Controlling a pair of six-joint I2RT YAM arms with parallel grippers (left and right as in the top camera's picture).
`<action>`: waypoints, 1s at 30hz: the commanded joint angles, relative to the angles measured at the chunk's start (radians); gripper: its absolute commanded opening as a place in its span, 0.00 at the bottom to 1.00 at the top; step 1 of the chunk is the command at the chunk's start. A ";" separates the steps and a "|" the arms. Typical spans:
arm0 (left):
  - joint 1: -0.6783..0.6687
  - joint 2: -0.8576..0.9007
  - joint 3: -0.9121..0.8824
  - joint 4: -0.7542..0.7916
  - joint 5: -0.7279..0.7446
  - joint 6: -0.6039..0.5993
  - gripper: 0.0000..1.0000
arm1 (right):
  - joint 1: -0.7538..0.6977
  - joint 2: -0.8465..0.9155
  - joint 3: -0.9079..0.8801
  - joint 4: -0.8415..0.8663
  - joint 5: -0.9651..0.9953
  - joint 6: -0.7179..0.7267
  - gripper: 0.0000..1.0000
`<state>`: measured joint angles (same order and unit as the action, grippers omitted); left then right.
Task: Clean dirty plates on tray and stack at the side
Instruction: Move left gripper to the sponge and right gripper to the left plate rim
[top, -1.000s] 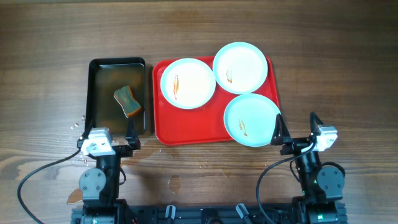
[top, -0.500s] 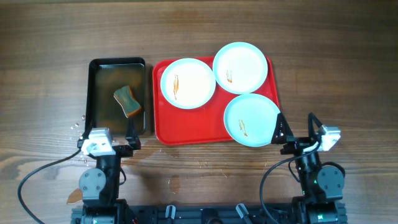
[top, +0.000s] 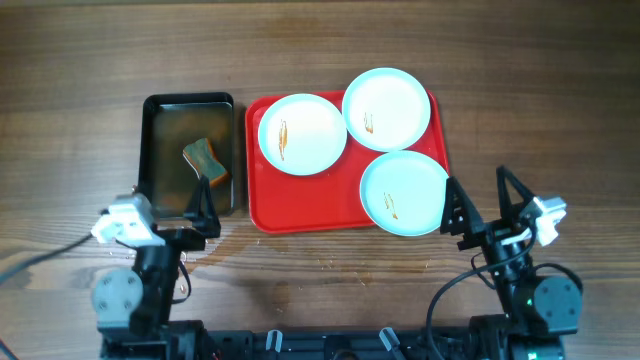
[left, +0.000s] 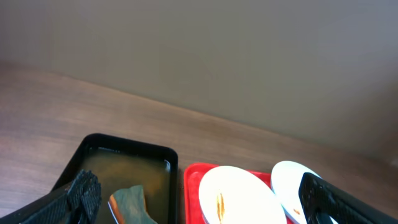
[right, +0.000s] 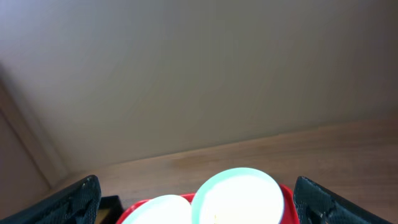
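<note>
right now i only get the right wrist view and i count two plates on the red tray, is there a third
observer: yes, a third plate sits on the near right corner of the red tray. It is just ahead and left of the open right gripper, below the edge of your picture.
operator: ok and is there anything to wipe with
observer: a sponge lies in the black tray of brownish water, right beside the red tray on its left.
</note>
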<state>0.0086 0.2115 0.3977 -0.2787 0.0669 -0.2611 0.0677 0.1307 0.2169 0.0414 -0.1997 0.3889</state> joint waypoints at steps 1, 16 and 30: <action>0.008 0.181 0.179 -0.072 0.016 -0.017 1.00 | 0.004 0.126 0.111 0.000 -0.088 0.003 1.00; 0.008 1.077 0.962 -0.779 0.172 -0.005 1.00 | 0.004 1.028 1.046 -0.751 -0.254 -0.183 1.00; 0.021 1.302 0.963 -0.744 0.040 -0.160 0.99 | 0.160 1.564 1.158 -0.518 -0.335 0.076 0.95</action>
<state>0.0090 1.4952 1.3434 -1.0248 0.2348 -0.2836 0.1585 1.6253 1.3647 -0.4866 -0.5659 0.3714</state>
